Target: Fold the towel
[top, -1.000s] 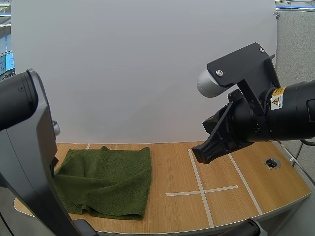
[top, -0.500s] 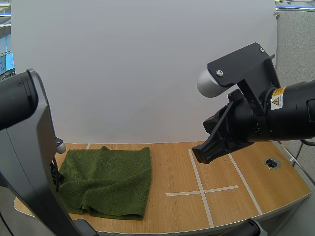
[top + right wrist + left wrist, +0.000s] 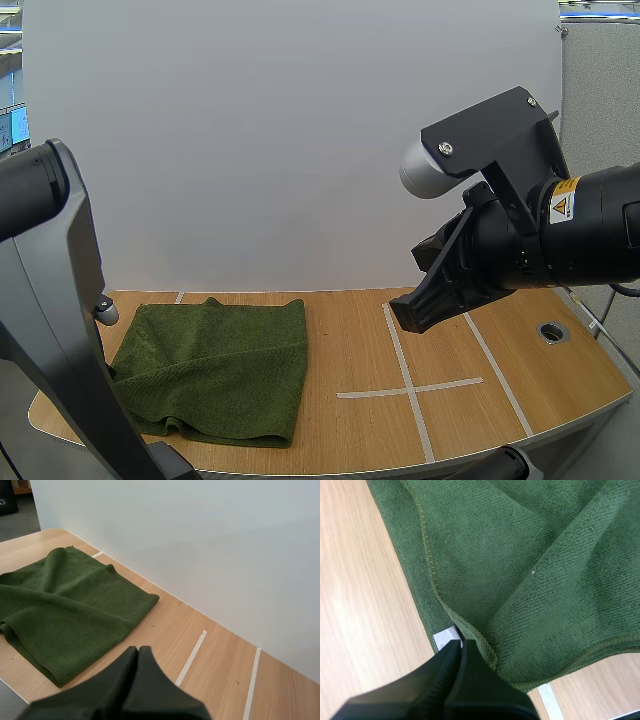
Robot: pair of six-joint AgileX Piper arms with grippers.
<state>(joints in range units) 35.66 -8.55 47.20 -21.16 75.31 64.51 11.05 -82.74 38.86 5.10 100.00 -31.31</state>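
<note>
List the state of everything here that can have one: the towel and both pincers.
towel: lying on the table, one layer folded over another, a little rumpled, held by the left pincer.
left pincer: shut on the towel's hemmed edge.
right pincer: shut on nothing, raised over the table, apart from the towel.

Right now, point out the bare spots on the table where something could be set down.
Bare wood lies between the towel and the tape cross, and from the cross across to the round hole in the table. The left end is crowded: the towel covers it.
</note>
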